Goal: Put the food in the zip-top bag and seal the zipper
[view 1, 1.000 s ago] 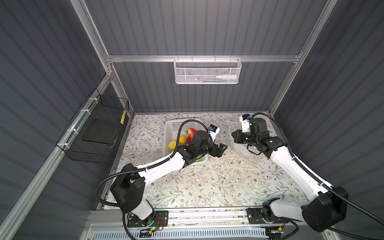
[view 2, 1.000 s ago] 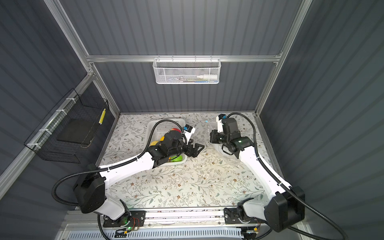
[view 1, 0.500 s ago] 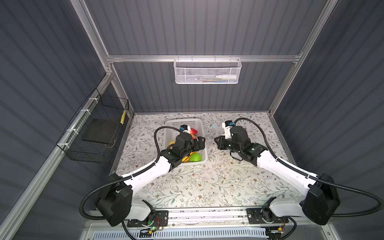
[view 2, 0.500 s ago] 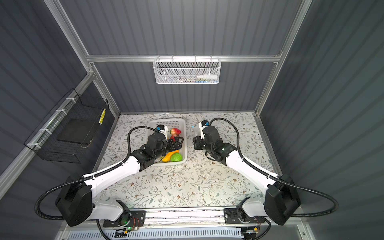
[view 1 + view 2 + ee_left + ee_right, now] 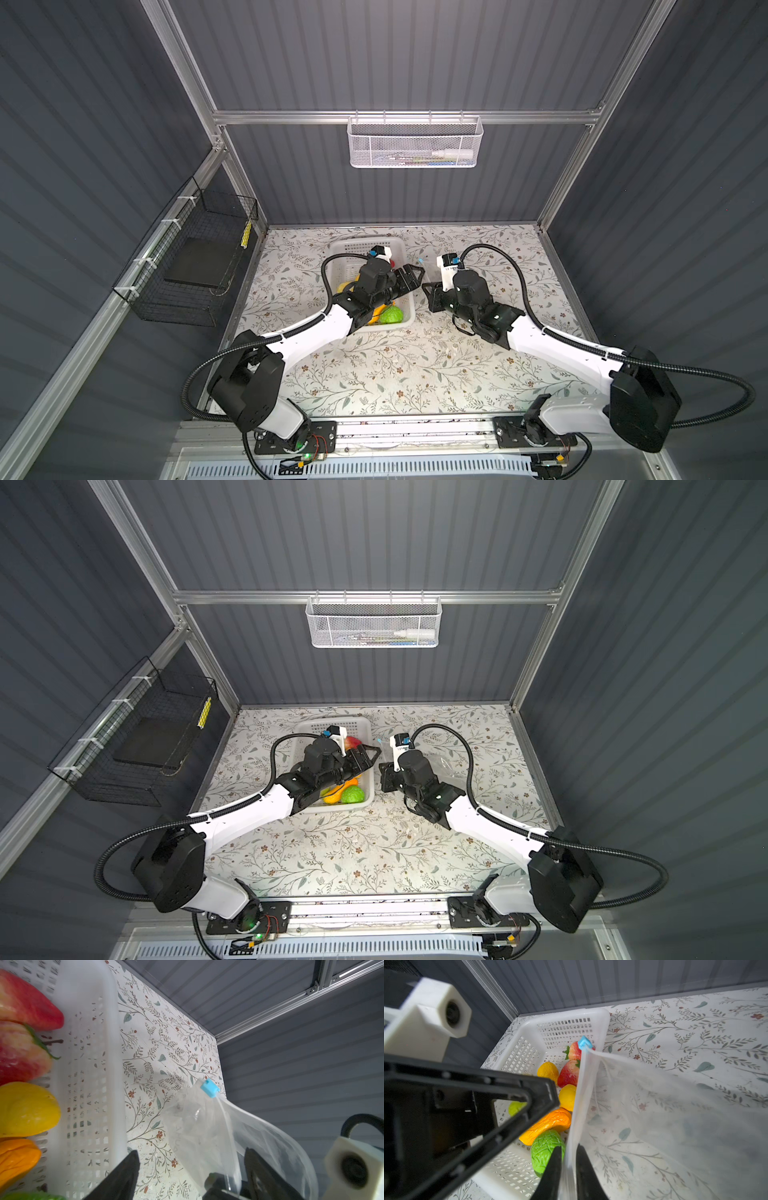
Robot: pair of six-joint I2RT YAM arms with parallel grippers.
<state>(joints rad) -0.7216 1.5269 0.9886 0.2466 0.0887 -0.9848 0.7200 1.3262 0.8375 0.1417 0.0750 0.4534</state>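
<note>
The food, red strawberries (image 5: 569, 1073), yellow lemons (image 5: 548, 1070), an orange gourd (image 5: 550, 1124) and a green fruit (image 5: 390, 316), lies in the white basket (image 5: 361, 247). The clear zip-top bag (image 5: 675, 1126) hangs just right of the basket with its mouth edge upright. The zipper's light-blue slider (image 5: 584, 1043) sits at the upper end of that edge. My right gripper (image 5: 569, 1148) is shut on the mouth edge lower down. My left gripper (image 5: 191, 1152) is open, its fingers either side of the same edge, touching nothing that I can see. In a top view both grippers meet beside the basket's right wall (image 5: 370, 771).
A white mesh basket (image 5: 413, 141) hangs on the back wall and a black wire rack (image 5: 195, 257) on the left wall. Floral table surface (image 5: 415, 365) spreads in front of both arms. The left arm reaches over the basket.
The right gripper carried the bag leftward to the basket's side. The left gripper swung back over the basket, then returned to the bag's mouth, its jaws a little narrower.
</note>
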